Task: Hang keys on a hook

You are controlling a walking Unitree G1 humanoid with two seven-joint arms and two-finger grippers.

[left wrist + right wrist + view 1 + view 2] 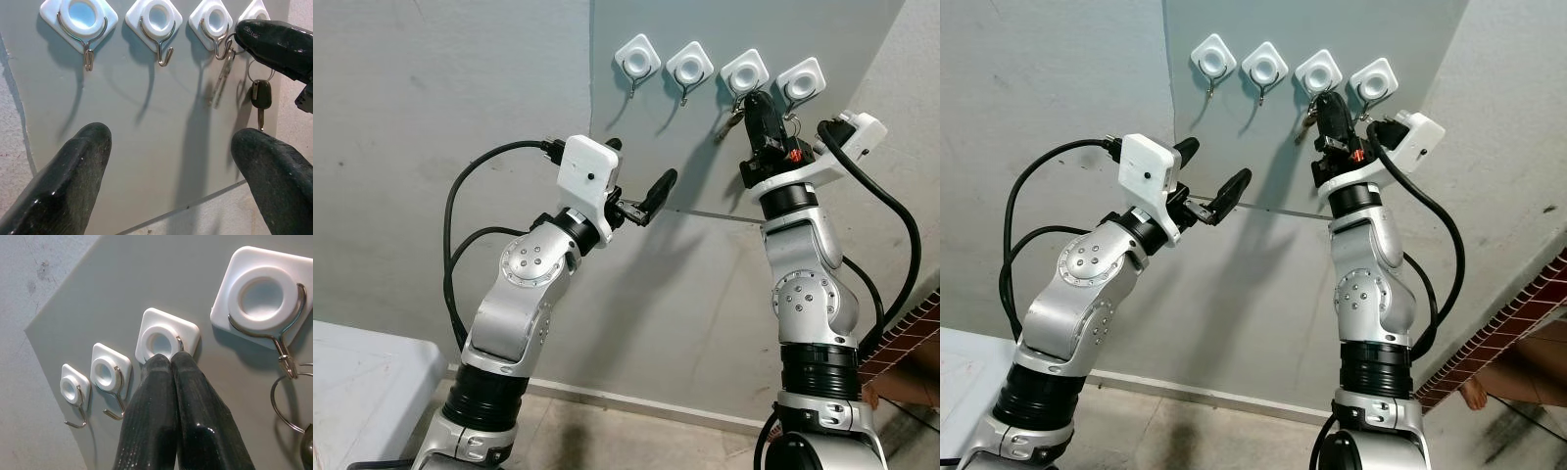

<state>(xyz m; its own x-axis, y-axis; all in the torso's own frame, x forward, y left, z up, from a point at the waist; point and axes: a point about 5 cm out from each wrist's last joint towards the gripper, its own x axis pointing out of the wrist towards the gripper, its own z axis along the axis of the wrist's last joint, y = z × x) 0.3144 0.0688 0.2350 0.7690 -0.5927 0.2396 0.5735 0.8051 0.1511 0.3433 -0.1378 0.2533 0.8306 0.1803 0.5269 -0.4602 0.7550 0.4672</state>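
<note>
Four white hooks hang in a row on a grey panel (646, 127). My right gripper (169, 360) is raised to the third hook (744, 70), fingers pressed shut at its wire. A silver key (222, 73) dangles from that hook, its ring at my right fingertip (244, 32). The fourth hook (254, 10) carries a black-headed key (260, 95) on a ring. The first hook (80, 19) and second hook (155, 19) are bare. My left gripper (641, 166) is open with nothing in it, held in the air left of and below the hooks and facing the panel.
A white table corner (362, 382) sits at the lower left. At the lower right are a brick step (1498, 333) and a person's foot (1474, 394). The wall stands close behind both arms.
</note>
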